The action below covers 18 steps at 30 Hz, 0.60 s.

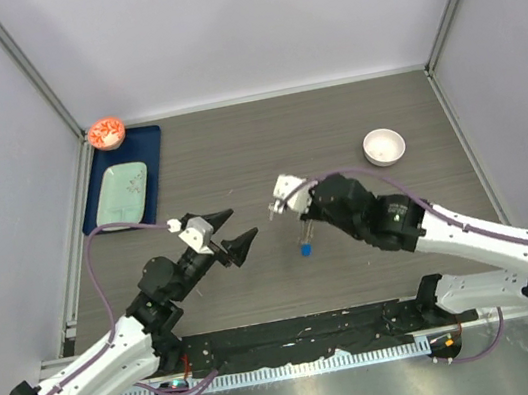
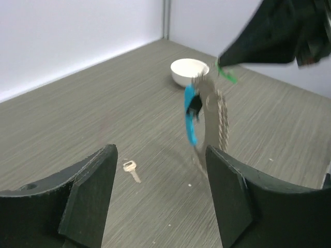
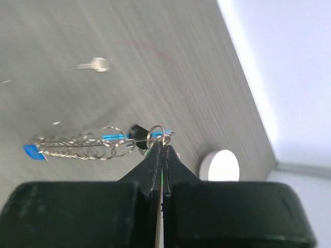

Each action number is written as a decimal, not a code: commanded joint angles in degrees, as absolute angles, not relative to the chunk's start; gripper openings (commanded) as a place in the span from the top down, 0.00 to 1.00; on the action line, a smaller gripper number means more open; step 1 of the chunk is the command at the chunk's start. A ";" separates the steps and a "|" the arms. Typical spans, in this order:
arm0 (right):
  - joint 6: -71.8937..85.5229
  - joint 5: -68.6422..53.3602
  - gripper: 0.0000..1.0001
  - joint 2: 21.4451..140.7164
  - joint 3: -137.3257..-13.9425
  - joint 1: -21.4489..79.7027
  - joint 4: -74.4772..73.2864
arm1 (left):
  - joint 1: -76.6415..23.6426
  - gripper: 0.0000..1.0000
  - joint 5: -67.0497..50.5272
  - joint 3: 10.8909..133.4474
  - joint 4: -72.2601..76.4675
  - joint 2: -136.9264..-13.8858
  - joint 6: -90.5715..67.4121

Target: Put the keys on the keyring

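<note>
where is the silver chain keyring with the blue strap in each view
Top external: the silvery metal chain keyring with a light-blue strap hangs just right of centre.
Left wrist: keyring right of centre, hanging upright.
Right wrist: keyring lower left, stretched sideways.
Shared landmark: the round white bowl.
</note>
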<state>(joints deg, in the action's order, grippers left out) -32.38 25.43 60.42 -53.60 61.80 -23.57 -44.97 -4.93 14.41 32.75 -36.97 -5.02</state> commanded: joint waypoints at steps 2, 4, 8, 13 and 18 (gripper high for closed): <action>-25.07 28.39 0.99 65.20 -62.31 49.32 -17.68 | -44.82 0.19 3.15 15.91 28.92 -37.44 -3.60; -22.52 28.74 0.99 69.05 -64.68 44.86 -16.00 | -44.74 0.15 6.93 15.56 28.30 -37.70 -3.60; -14.70 30.06 0.99 74.61 -65.05 39.65 -10.74 | -44.82 0.01 15.54 13.63 29.09 -38.49 -4.74; -8.98 28.39 0.99 76.73 -58.55 37.27 -9.84 | -44.74 0.00 21.62 12.66 26.11 -39.72 -5.98; -0.19 21.37 0.99 74.27 -50.46 36.48 -16.25 | -44.82 0.00 21.45 12.92 25.05 -40.08 -5.89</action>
<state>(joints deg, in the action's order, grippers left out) -9.47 26.50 77.62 -54.24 36.97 -14.28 -44.95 18.44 12.82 24.91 -40.25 -5.58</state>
